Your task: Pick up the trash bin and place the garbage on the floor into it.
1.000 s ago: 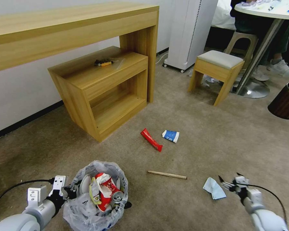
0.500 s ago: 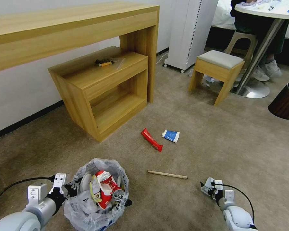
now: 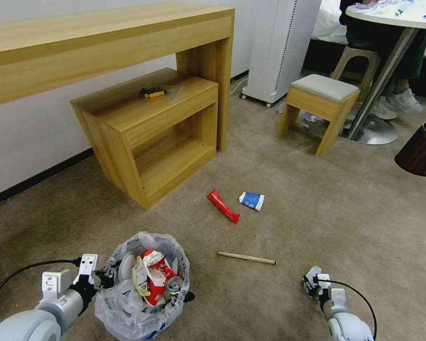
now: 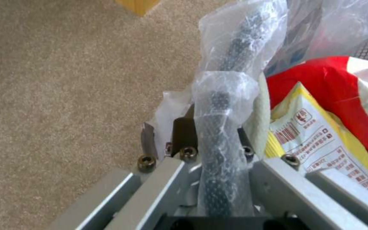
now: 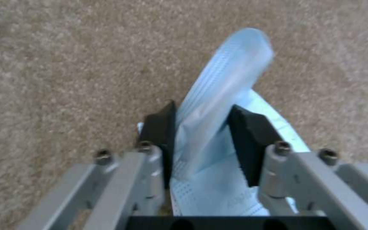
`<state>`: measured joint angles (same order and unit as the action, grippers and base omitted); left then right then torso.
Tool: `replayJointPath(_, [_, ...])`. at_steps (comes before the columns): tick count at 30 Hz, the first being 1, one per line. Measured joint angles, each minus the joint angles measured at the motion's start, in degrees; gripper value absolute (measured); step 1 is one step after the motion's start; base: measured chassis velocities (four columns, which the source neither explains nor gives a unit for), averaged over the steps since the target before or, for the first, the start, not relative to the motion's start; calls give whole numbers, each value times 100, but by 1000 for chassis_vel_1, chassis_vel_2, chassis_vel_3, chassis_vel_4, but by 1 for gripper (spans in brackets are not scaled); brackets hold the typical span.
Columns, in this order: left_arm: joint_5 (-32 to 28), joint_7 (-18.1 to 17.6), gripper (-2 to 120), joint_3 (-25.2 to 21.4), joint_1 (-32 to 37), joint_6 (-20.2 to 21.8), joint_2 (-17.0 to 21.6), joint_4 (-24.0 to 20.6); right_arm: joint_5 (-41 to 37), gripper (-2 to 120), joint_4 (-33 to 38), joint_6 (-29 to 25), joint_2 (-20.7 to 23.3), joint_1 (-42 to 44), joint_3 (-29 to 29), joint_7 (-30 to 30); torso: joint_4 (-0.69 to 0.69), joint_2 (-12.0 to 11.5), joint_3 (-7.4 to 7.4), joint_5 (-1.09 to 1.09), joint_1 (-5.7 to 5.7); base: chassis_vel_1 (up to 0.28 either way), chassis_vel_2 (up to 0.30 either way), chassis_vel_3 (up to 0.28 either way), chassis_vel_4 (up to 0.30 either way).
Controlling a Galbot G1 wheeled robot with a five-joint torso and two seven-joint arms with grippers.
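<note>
A: At nine o'clock from the right gripper, the trash bin is held by its bagged rim in the closed left gripper.

B: The light-blue mask is pinched on the floor by the right gripper, the nearer one.

Your left end effector low at left, clamped on bin rim. Your right end effector low at right, pinching mask.

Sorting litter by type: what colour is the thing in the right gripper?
Light blue: a mask pinched in the right gripper, clearest in the right wrist view.
</note>
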<state>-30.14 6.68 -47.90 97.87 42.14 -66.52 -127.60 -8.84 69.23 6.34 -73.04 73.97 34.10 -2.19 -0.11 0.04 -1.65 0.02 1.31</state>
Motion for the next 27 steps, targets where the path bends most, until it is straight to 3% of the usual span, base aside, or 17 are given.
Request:
replayJointPath(8, [-58,-12,0,-22,13,0,11,-55,301,1,455,-136,39,167,36,20,0,0,0,0,0,0,0,0,0])
replayJointPath(16, [-140,-48,0,-59,10,0,-26,-94,428,0,1466,-110,356,245,114,2,-1,0,0,3,0,0,0,0,0])
replayJointPath(21, [-201,-119,0,-67,3,0,-23,-101,78,0,2464,135,1053,4,-2,-250,-1,0,0,-1,0,0,0,0,0])
replayJointPath(23, [-219,-169,0,-52,-6,0,-40,-101,-326,0,2990,168,1654,-474,-373,-817,0,0,0,-2,0,0,0,0,0])
replayJointPath(27, [-251,-269,0,-23,-15,0,-71,-97,-808,0,3247,183,2085,-1152,-996,-1376,0,0,0,-3,0,0,0,0,0])
